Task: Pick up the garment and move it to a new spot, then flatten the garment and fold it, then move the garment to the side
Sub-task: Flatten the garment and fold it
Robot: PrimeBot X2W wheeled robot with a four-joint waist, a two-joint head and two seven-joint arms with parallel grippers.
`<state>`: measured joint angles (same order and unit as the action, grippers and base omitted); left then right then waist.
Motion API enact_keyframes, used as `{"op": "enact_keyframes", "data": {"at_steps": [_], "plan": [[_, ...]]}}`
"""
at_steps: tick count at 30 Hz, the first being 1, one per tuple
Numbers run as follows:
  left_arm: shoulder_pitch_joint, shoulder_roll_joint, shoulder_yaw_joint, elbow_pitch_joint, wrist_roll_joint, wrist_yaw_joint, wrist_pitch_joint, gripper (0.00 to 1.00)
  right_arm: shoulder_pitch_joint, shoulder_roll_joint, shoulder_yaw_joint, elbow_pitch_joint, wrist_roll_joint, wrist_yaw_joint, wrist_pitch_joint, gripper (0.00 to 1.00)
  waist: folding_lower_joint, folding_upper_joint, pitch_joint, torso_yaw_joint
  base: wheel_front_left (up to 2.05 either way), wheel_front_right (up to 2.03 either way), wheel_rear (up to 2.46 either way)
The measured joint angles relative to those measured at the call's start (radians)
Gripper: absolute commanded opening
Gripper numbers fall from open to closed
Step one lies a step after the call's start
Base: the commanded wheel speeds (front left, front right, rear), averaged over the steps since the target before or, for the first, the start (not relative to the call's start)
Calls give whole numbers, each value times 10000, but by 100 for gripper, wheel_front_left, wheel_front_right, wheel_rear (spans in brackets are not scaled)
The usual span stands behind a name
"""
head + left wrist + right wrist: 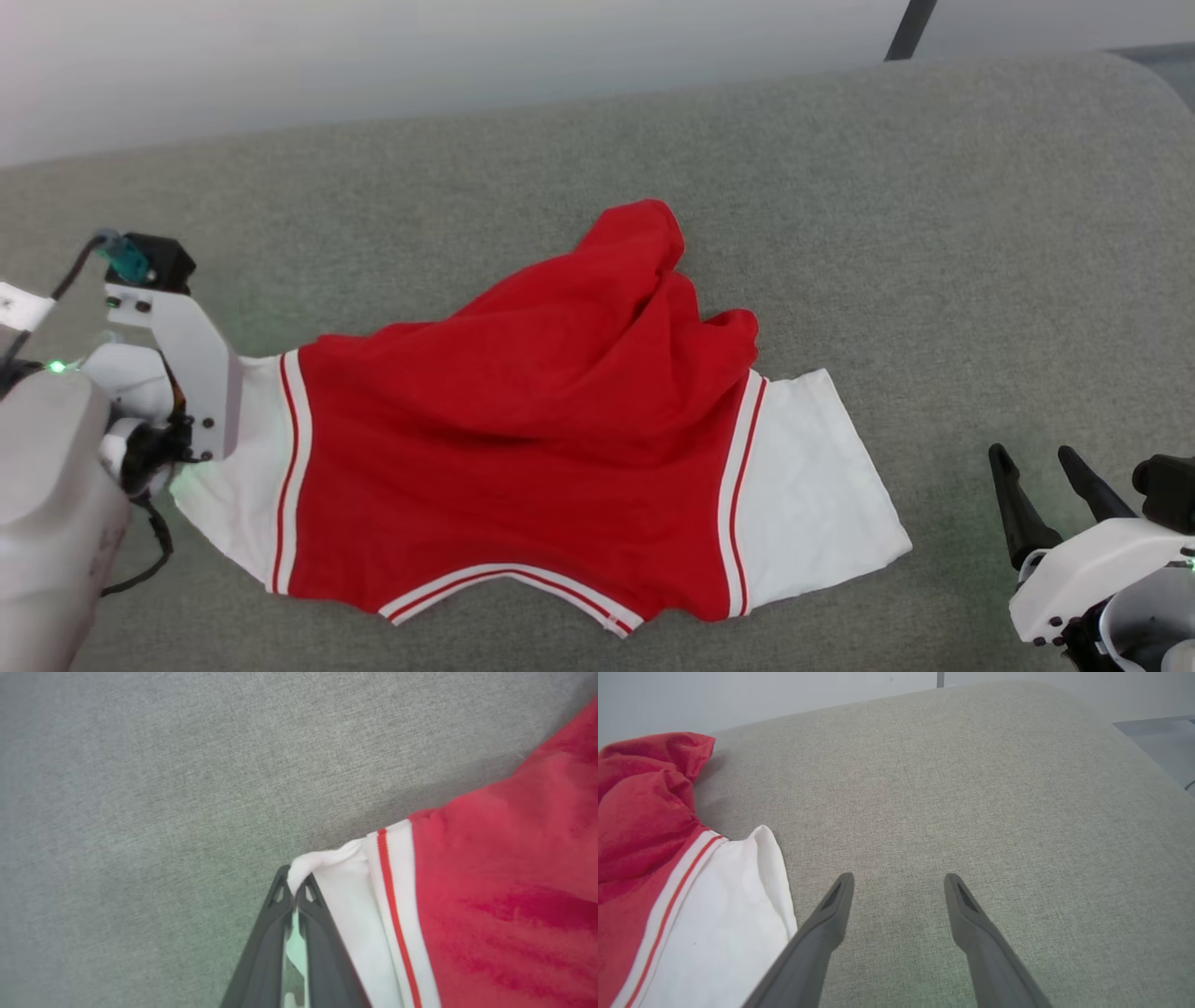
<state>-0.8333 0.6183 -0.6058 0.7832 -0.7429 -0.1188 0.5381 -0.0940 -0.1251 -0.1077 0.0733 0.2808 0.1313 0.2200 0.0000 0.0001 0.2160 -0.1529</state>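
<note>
left end effector (pixel 295 883) clamped on garment (pixel 490 882) sleeve

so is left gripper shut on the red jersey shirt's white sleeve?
Yes, the left gripper pinches the white sleeve edge of the red jersey shirt.

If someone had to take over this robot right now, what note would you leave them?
Left gripper: fingers shut on a white sleeve edge of the garment.
Right gripper: open, holding nothing, over the grey cushion beside the other white sleeve.
Garment: lying on the cushion, red body bunched up.
Done: one sleeve gripped.
To do: flatten, fold, move aside.
</note>
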Motion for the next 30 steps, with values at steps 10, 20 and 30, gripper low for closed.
{"op": "enact_keyframes", "data": {"at_steps": [10,20,30], "plan": [[-290,-242,-219,418,-441,-90,-278,100,-13,0,-48,207,6,0,-63,100,0,0,-126,112,0,0,0],[550,54,-491,-435,-1193,-102,-98,100,271,-38,-81,128,100,0,-226,100,0,0,-932,633,0,0,0],[1124,171,-364,-343,-1749,-42,353,100,463,-81,201,-155,286,0,-107,100,0,0,-1554,988,0,0,0]]}}
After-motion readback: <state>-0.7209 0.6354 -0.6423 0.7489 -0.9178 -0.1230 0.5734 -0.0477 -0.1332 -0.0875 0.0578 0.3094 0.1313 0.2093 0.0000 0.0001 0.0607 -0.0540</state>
